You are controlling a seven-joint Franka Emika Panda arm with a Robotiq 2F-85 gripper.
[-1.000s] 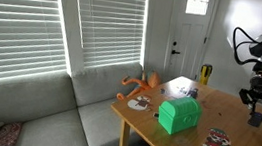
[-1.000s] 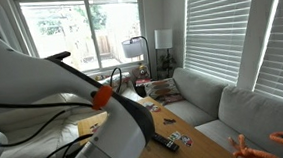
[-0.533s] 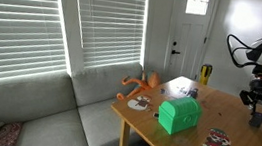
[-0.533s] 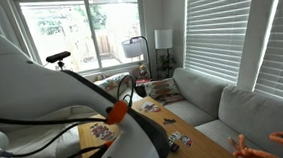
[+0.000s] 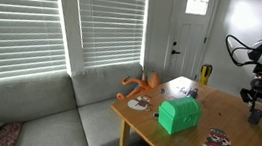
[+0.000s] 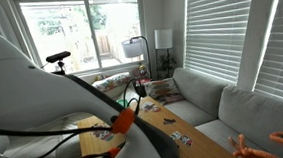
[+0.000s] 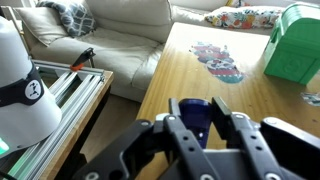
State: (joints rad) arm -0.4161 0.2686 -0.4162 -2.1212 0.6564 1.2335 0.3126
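At the left edge of the wrist view stands a white housing (image 7: 20, 90) with a metal frame (image 7: 75, 80) just beside it. Both are close to the table (image 7: 165, 75), whose left edge runs down toward the lower middle of the frame, so a sideways swing of the arm could knock into them. In the lower middle, the gripper (image 7: 203, 122) has its jaws pinched on a blue object (image 7: 197, 112), which sits between the fingers with only its upper part showing. How deep the hold goes is hidden, and a shallow pinch could let it tilt or slide out. It hangs over the wood near that left edge, so if it slipped it might roll off toward the frame or the floor. Above it, in the upper middle, lies a colourful flat figure (image 7: 215, 60) that a low pass could scrape or push. At the upper right, the green box (image 7: 300, 45) stands well apart, but a wide sweep could shove it. In an exterior view the gripper (image 5: 257, 111) hangs at the far right, over the end of the table (image 5: 193, 141).
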